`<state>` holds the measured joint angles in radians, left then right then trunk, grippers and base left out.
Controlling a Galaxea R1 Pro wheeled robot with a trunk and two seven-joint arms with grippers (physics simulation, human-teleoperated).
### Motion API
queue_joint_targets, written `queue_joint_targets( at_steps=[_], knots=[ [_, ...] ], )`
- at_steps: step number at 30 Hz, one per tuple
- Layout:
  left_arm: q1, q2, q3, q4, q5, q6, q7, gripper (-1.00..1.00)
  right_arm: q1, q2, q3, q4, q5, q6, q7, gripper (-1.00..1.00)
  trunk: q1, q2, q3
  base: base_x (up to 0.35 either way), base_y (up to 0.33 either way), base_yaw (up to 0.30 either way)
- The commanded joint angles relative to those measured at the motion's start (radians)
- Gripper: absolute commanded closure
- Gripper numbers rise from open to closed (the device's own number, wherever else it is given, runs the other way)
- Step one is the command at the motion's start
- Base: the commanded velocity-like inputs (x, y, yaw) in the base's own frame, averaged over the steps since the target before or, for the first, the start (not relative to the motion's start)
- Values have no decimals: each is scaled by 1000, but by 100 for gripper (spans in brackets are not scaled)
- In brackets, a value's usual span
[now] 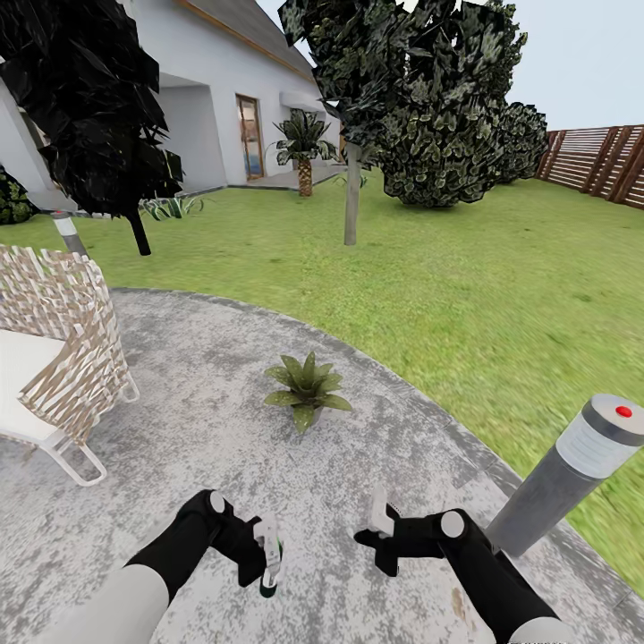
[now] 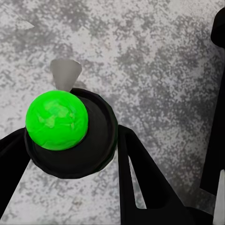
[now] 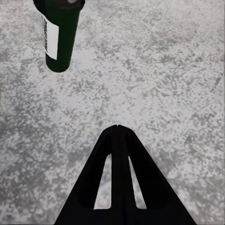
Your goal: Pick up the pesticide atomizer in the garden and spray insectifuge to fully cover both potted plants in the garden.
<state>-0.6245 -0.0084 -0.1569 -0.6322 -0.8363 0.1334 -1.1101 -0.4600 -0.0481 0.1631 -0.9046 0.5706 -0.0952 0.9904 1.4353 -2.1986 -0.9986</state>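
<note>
The pesticide atomizer (image 1: 269, 572) is a dark green bottle with a white label, held above the speckled paving at the bottom of the head view. My left gripper (image 1: 265, 550) is shut on it. In the left wrist view, its bright green ball top (image 2: 57, 119) and grey nozzle sit between the black fingers (image 2: 136, 173). The bottle (image 3: 58, 42) also appears in the right wrist view. My right gripper (image 1: 380, 517) is shut and empty beside it, fingers (image 3: 117, 154) pressed together. One potted plant (image 1: 307, 389), a low green rosette, stands on the paving just ahead of both grippers.
A white wicker chair (image 1: 63, 353) stands at the left. A grey bollard light (image 1: 563, 478) leans close by my right arm. Lawn (image 1: 465, 268) spreads beyond the paving, with trees (image 1: 353, 179), a palm (image 1: 304, 152), a house and a brown slat fence (image 1: 599, 161).
</note>
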Motion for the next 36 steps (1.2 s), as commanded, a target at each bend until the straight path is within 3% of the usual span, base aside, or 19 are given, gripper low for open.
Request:
queue_joint_targets(
  at_steps=[1, 3, 7, 9, 20, 26, 30, 36],
  knots=[
    [0, -3, -1, -2, -4, 10, -5, 100, -3, 1, 8, -2, 10, -10, 11, 100, 0, 0, -1, 0, 0, 0],
    [0, -14, -15, -1, -11, 11, -4, 100, -7, 16, 16, -3, 9, -9, 27, 100, 0, 0, -1, 0, 0, 0],
    [5, -28, -78, 1, -12, 12, -2, 100, -8, 37, 19, -3, 9, -9, 33, 100, 0, 0, -1, 0, 0, 0],
    [7, -43, -88, 2, -12, 11, -2, 100, -8, 44, 19, -4, 9, -9, 34, 100, 0, 0, -1, 0, 0, 0],
    [9, -113, -108, -1, -20, 15, 15, 100, -8, 50, 19, -4, 9, -9, 34, 100, 0, 0, -1, 0, 0, 0],
    [9, -126, -111, -11, -26, 17, 55, 100, -8, 64, 20, -5, 9, -9, 34, 100, 0, 0, -1, 0, 0, 0],
    [9, -136, -110, -12, -82, 33, 70, 100, -8, 70, 21, -5, 10, -9, 34, 100, 0, 0, -1, 0, 0, 0],
    [9, -137, -109, -12, -92, 37, 71, 100, -8, 72, 21, -5, 11, -9, 34, 100, 0, 0, -1, 0, 0, 0]
  ],
)
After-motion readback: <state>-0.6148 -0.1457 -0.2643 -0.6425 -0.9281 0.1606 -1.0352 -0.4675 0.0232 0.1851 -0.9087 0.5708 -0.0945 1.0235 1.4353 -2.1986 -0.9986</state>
